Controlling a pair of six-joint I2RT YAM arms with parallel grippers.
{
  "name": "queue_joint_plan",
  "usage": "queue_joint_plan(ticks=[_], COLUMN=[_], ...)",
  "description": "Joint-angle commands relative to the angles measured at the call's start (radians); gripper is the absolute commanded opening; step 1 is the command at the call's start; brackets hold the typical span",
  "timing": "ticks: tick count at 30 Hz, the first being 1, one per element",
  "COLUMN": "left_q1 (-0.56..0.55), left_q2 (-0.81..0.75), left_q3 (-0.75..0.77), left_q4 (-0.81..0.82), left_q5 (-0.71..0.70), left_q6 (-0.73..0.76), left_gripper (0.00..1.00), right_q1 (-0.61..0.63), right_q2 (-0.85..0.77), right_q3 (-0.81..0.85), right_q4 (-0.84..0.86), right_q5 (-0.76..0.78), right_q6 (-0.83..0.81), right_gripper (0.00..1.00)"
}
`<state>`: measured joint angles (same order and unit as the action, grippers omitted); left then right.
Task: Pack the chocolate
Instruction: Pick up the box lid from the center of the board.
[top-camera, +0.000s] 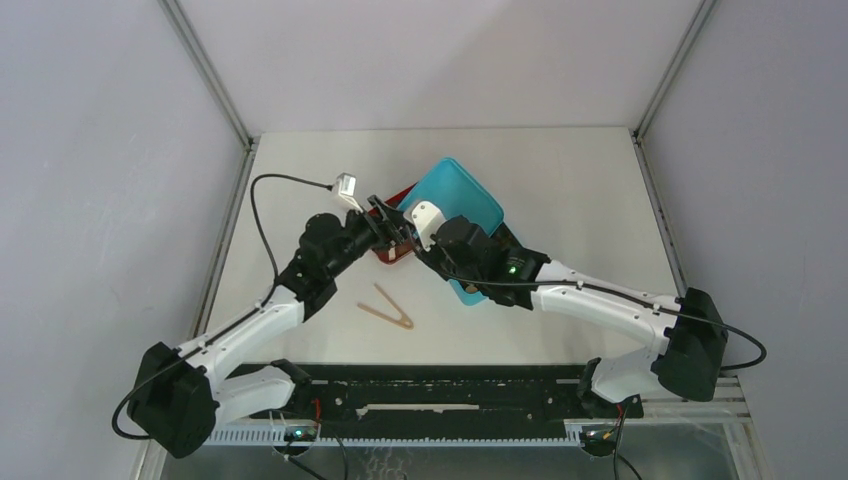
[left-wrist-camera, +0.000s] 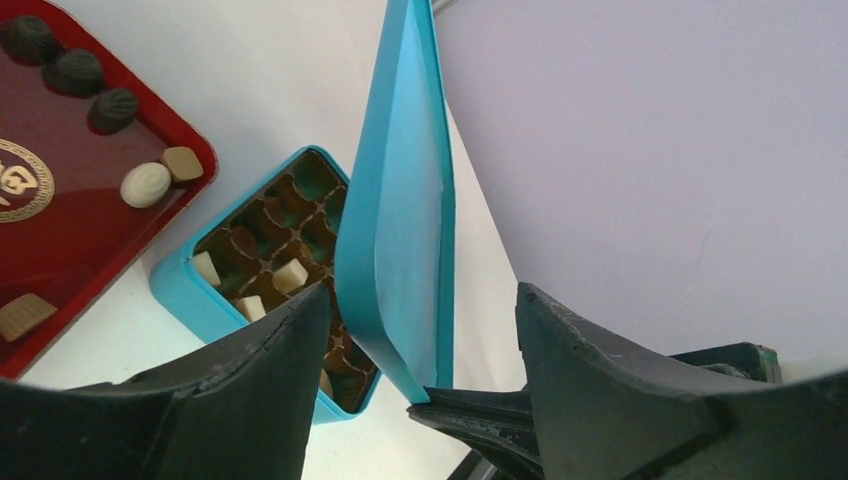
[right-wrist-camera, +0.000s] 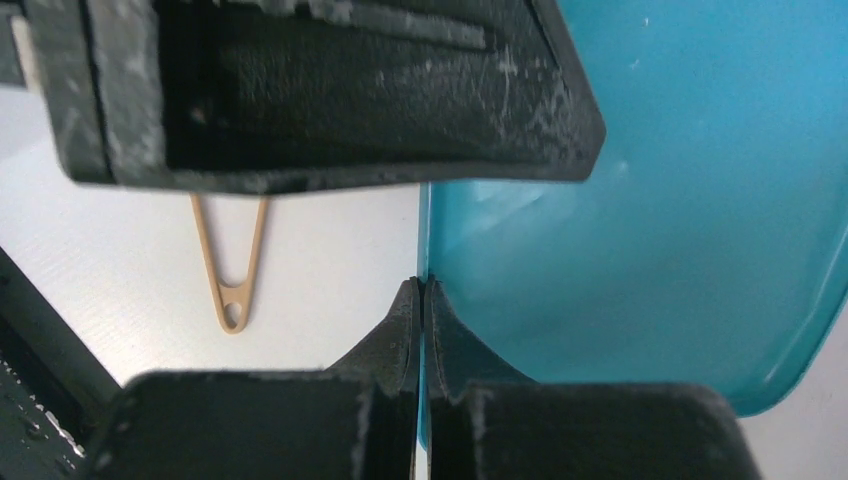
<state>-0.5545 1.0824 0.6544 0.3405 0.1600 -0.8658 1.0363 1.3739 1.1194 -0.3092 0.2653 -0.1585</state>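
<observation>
My right gripper (right-wrist-camera: 422, 300) is shut on the rim of the teal lid (right-wrist-camera: 650, 220) and holds it roughly flat above the table (top-camera: 460, 195). My left gripper (left-wrist-camera: 420, 300) is open, with one finger on each side of the lid (left-wrist-camera: 400, 200); I cannot tell whether they touch it. Below lies the teal box (left-wrist-camera: 180, 290) with its dark grid insert and a few cream chocolate pieces (left-wrist-camera: 290, 275). The red tray (left-wrist-camera: 70, 230) holds dark (left-wrist-camera: 112, 108), cream (left-wrist-camera: 146, 184) and tan (left-wrist-camera: 182, 163) chocolate pieces. In the top view both grippers (top-camera: 385, 225) (top-camera: 412, 240) meet at the lid.
The tan wooden tongs (top-camera: 388, 308) lie on the white table in front of the tray and also show in the right wrist view (right-wrist-camera: 230, 260). The red tray (top-camera: 392, 252) and the teal box (top-camera: 468, 292) are mostly hidden under the arms in the top view.
</observation>
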Motion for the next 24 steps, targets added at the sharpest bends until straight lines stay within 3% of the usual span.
queue_joint_plan(ticks=[1,6,12,16,24], left_q1=[-0.038,-0.058,-0.062,-0.066,-0.117], left_q2=[0.021,0.045,0.03,0.006,-0.035], left_q3=[0.0,0.005,0.037,0.052,0.154], left_q4=[0.098,0.109,0.073,0.058,-0.069], left_q5=[-0.017,-0.029,-0.048,-0.099,-0.236], left_q6=[-0.035,-0.041,0.045,0.135,0.393], left_gripper=[0.71,0.57,0.23,0.03,0.0], right_q1=[0.011,0.024,0.024,0.024,-0.03], right_q2=[-0.003,-0.003,-0.006,-0.03,-0.172], right_q3=[0.043,0.043,0.043,0.043,0.043], right_q4=[0.073,0.075,0.078,0.055,0.016], right_q5=[0.032,0.033,0.042,0.057,0.042], right_q6=[-0.025,-0.018,0.004,0.02,0.142], right_gripper=[0.0,0.0,0.0,0.07,0.43])
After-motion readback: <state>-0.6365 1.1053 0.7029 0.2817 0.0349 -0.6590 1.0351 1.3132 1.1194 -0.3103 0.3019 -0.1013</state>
